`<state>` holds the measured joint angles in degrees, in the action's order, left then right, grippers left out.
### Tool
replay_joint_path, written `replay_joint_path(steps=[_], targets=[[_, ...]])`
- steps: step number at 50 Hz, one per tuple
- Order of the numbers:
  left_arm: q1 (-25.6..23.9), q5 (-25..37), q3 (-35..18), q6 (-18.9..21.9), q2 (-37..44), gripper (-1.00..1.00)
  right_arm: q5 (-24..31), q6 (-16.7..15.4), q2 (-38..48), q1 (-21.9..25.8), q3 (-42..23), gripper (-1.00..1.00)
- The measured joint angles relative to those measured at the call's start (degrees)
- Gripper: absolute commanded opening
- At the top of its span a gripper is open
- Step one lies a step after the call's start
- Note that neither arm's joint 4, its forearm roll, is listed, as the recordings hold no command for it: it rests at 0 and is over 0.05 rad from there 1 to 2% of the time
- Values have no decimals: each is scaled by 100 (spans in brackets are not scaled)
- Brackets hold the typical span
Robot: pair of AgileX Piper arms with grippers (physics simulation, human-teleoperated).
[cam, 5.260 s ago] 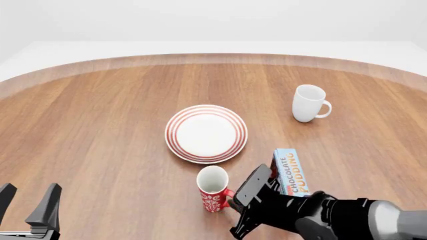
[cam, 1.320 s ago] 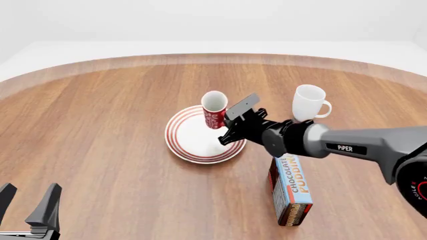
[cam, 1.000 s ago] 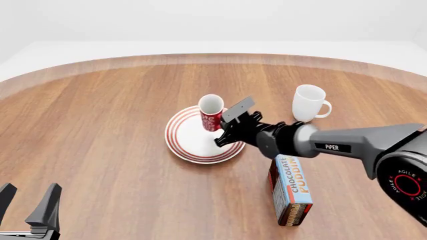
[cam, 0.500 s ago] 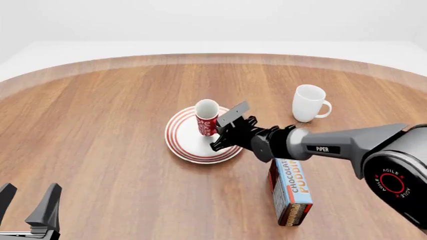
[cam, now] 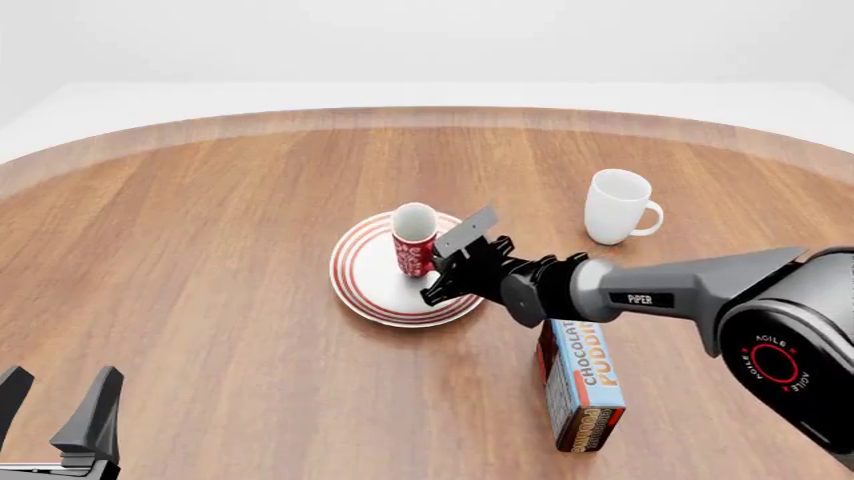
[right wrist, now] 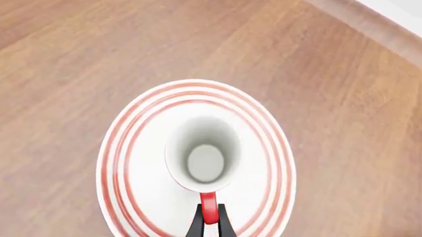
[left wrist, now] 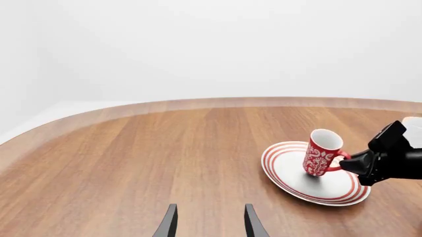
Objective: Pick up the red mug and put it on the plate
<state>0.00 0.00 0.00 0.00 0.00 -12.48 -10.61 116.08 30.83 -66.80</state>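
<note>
Red mug [cam: 414, 238] upright on the plate [cam: 363, 282], brown wood counter [cam: 200, 250], white backdrop, my right jaws pinching its handle, left jaws parted, empty.

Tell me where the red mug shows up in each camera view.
Left wrist view: red mug at right, on the plate.
Front view: centre, on the plate.
Right wrist view: seen from above, handle in the right claw.
Shared landmark: the plate.
</note>
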Motion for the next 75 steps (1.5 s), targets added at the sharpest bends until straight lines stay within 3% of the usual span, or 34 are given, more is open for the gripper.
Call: replay_joint_path(steps=[2,3,39,75], targets=[[0,0,0,0,0,100,0,-1,4,4,-2,-100],[0,0,0,0,0,100,0,-2,5,6,-3,100],[0,0,0,0,0,100,-174,-100,-330,-88,254,100],[0,0,0,0,0,100,-61,-121,-2314,-103,1586,100]])
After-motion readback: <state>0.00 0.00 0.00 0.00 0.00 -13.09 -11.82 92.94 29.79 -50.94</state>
